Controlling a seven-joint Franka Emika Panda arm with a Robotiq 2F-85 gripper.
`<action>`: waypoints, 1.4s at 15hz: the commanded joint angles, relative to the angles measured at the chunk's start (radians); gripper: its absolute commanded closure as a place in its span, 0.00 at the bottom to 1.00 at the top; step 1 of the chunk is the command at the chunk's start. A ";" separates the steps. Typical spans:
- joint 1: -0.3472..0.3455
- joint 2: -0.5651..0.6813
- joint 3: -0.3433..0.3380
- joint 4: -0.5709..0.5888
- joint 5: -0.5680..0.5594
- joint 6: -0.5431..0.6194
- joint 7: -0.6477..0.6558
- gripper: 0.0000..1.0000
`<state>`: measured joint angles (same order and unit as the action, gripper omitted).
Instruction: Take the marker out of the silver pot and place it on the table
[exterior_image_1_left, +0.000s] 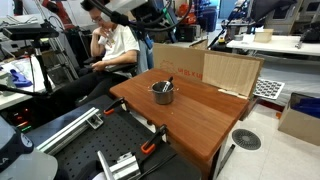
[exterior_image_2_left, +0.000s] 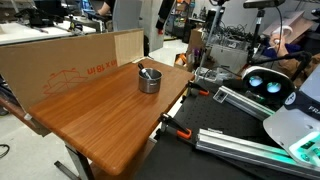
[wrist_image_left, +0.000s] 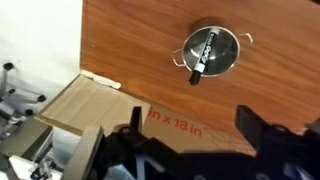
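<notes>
Nearest the wrist camera, along the bottom edge of the frame, the end effector (wrist_image_left: 190, 145) is released: its two dark fingers stand wide apart with nothing between them. It hangs high above the scene and well away from the work.

Just beyond it in the lower left of the wrist view lies a cardboard sheet (wrist_image_left: 90, 115) with printed lettering, and past that is the bare wooden surface (wrist_image_left: 130, 50).

Farther out, in the upper right of that frame, the silver pot (wrist_image_left: 212, 52) stands upright on the surface. The marker (wrist_image_left: 205, 55) lies slanted inside it, one end reaching to the rim. In both exterior views the marker (exterior_image_1_left: 167, 84) leans against the pot's wall and sticks out above it (exterior_image_2_left: 146, 71). The task has not started.

The main risks, as I judge them:
- The marker leans, so fingers coming straight down may meet it off-axis and knock it flat into the pot.
- A finger could land on the rim or a side handle and tip or slide the light pot.
- A grip on the marker's end alone could let it swivel, or drag the pot up with it.

A seated person (exterior_image_1_left: 115, 45) is beyond the far edge, apart from the work.
</notes>
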<state>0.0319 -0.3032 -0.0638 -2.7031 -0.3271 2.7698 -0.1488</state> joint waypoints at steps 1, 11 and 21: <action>0.187 0.167 -0.166 0.076 0.333 0.050 -0.330 0.00; 0.018 0.458 -0.041 0.421 0.583 -0.362 -0.599 0.00; -0.028 0.619 0.047 0.557 0.331 -0.478 -0.390 0.00</action>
<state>0.0285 0.2769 -0.0490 -2.2015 0.0690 2.3593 -0.5981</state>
